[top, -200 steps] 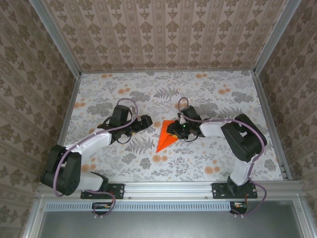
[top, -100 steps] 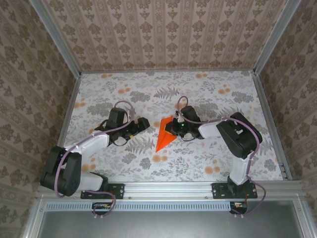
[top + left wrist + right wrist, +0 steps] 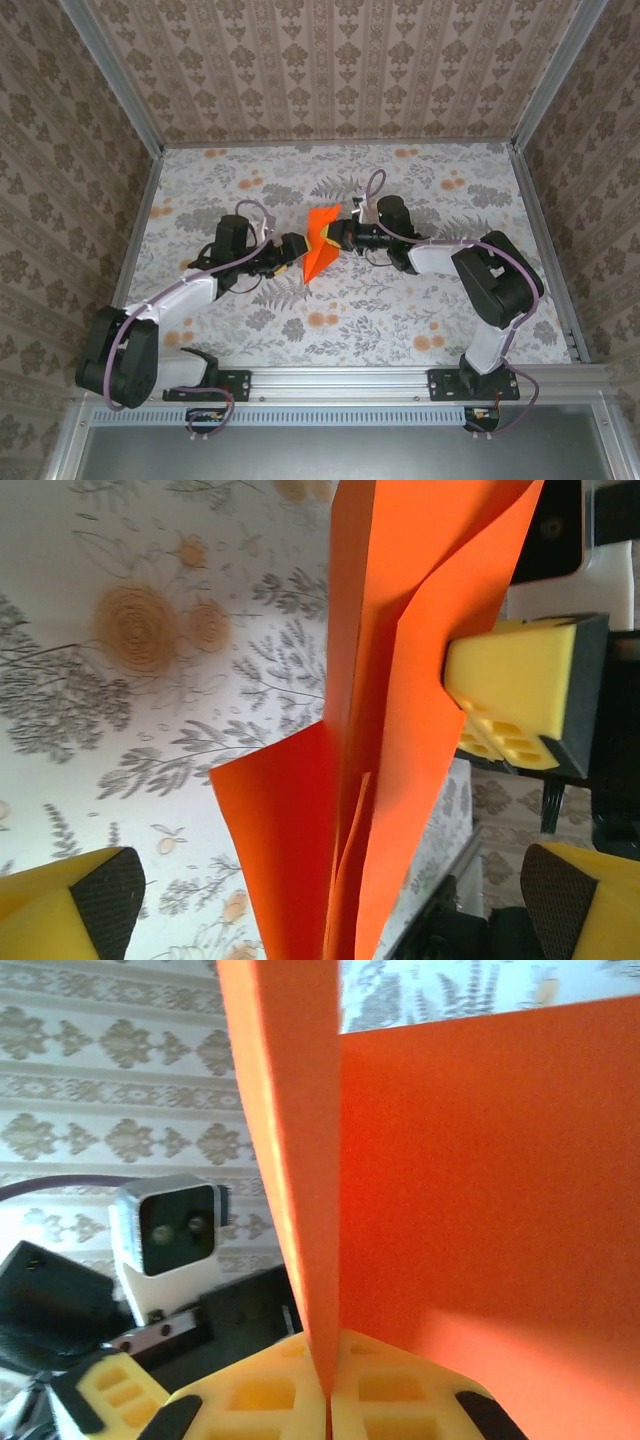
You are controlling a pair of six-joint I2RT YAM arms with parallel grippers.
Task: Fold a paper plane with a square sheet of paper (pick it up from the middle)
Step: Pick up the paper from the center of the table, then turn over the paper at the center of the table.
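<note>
Arms reach from the near edge toward the middle of the flowered table [image 3: 430,300] and meet there. Left gripper [image 3: 287,253] sits nearer, jaws wide apart, holding nothing. Its wrist view shows both yellow fingertips [image 3: 75,910] low at the frame corners with the orange sheet standing in line with the gap, just ahead of them. Paper plane [image 3: 318,252] hangs between the two grippers mid-table. It looks clear of the surface, though I can't tell if the lower tip touches. The long axis runs roughly near-to-far with the pointed end toward the near edge, and it stands upright across the left wrist view. Creased layers are visible, and how finished the folds are is hard to judge from here. Right gripper [image 3: 339,237], slightly farther back and on the paper's right, is clamped on the plane. The yellow pads [image 3: 400,1405] are pressed together with the orange edge pinched in the seam.

Judgement: the right arm owns the grip and the left is the free one. The paper lies right of the left jaws and already lined up with their opening, so a short push forward and a close on the fold would take it.
</note>
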